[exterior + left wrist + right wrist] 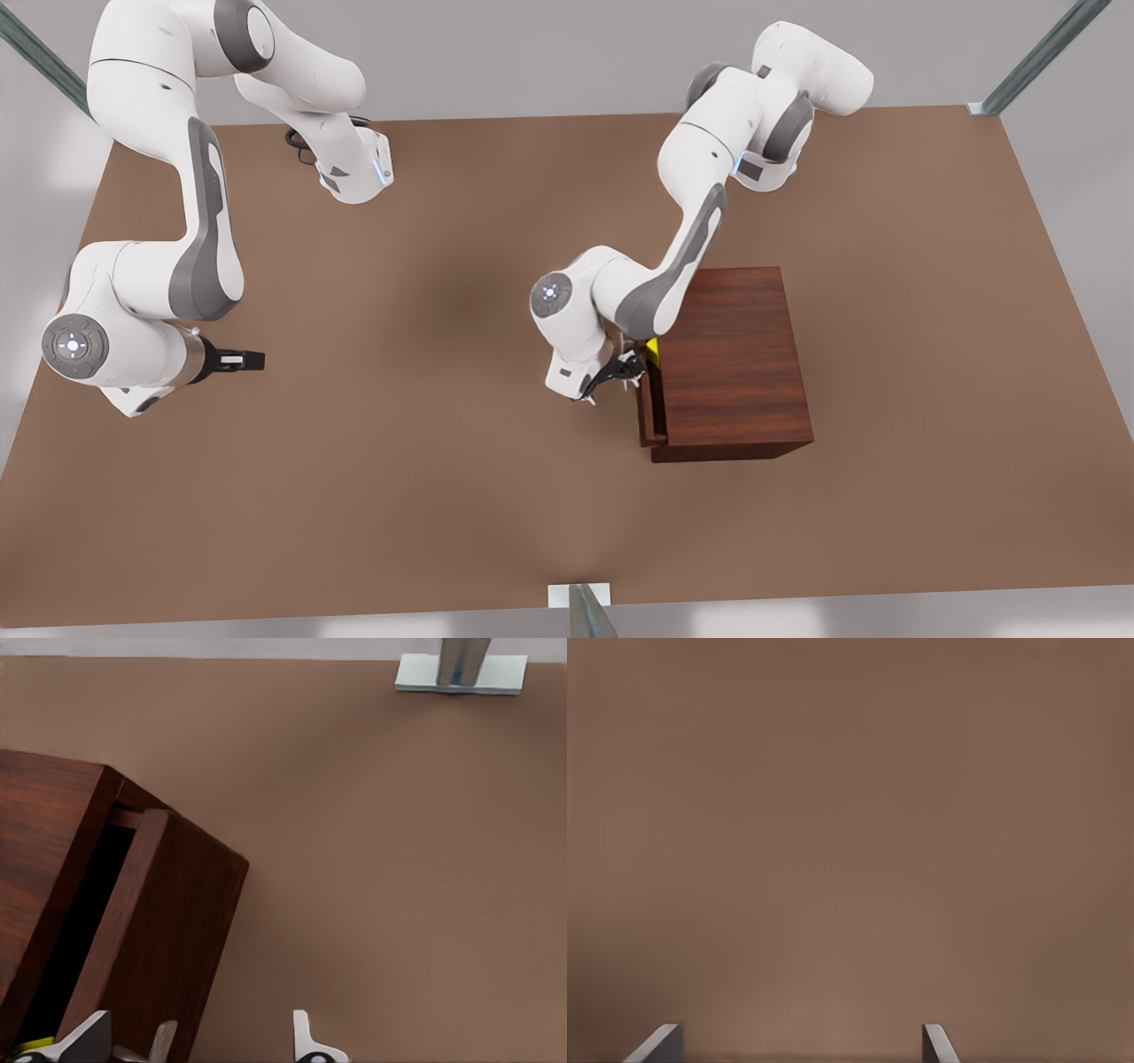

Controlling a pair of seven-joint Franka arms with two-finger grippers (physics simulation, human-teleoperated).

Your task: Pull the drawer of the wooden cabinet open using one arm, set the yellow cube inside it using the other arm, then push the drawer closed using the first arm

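A wooden cabinet sits at centre right of the front view on the brown table, its drawer projecting only a little toward the frame's left. The yellow cube shows as a bright sliver in the narrow gap at the drawer's upper end, so the placing looks done and the closing push appears to be the step in hand. The left hand hovers just beside the drawer front with its fingers spread and nothing between them. The right hand waits at the frame's lower left, well apart, fingers spread over bare table. The drawer's long axis runs up and down the frame along the cabinet's left face; it slides left-right, and its front faces left toward the left hand.
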